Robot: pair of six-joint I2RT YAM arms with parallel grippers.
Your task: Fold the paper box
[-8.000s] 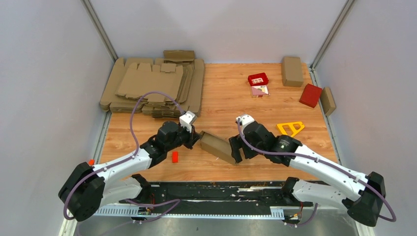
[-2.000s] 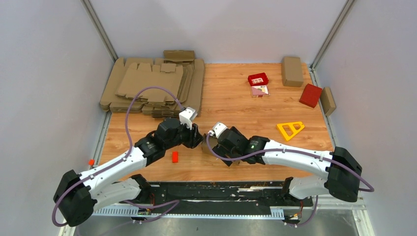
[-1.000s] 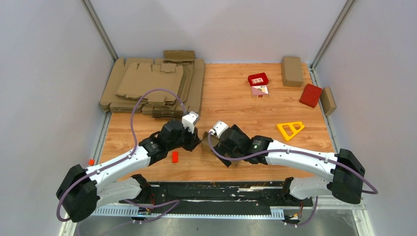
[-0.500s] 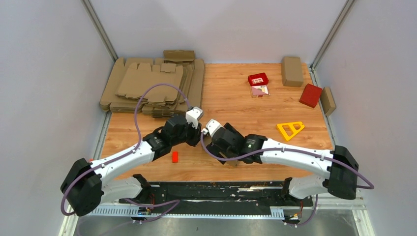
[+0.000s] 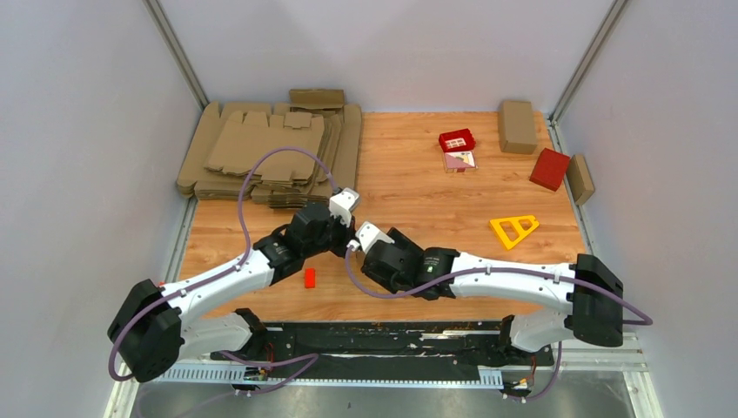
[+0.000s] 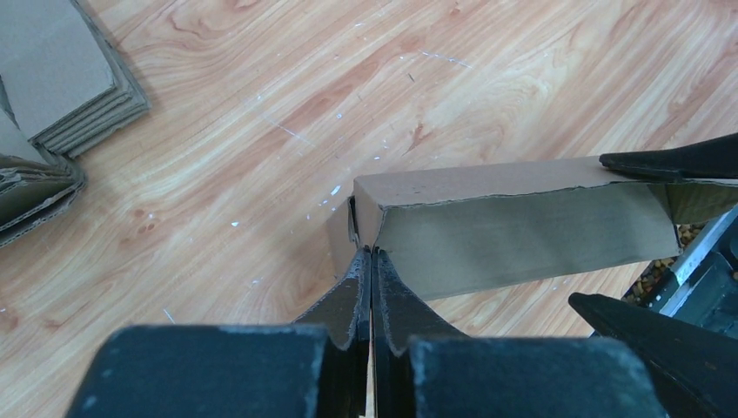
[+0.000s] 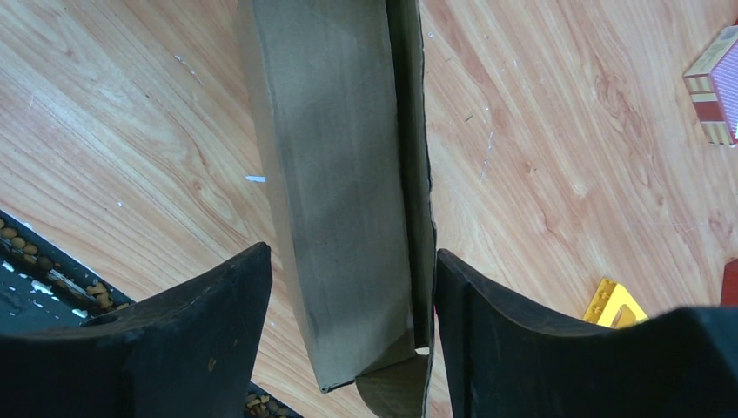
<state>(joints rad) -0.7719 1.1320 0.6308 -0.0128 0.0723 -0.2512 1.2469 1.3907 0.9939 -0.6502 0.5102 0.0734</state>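
The paper box is a long brown carton, folded into a tube, lying between my two grippers near the table's front middle. In the top view the arms hide nearly all of it. My left gripper is shut, its fingertips pinching a thin cardboard edge at the carton's near end corner. The right gripper is open and straddles the other end of the paper box. Its right finger lies against the carton's side, and its left finger stands a little apart. That end shows a loose rounded flap.
A stack of flat cardboard sheets fills the back left. A small red block lies beside the left arm. A yellow triangular frame is to the right. Red boxes and folded brown cartons sit at the back right.
The right gripper has slid left along the carton toward the left gripper, and its jaws have narrowed. The left gripper shifted slightly back and right, then shut.
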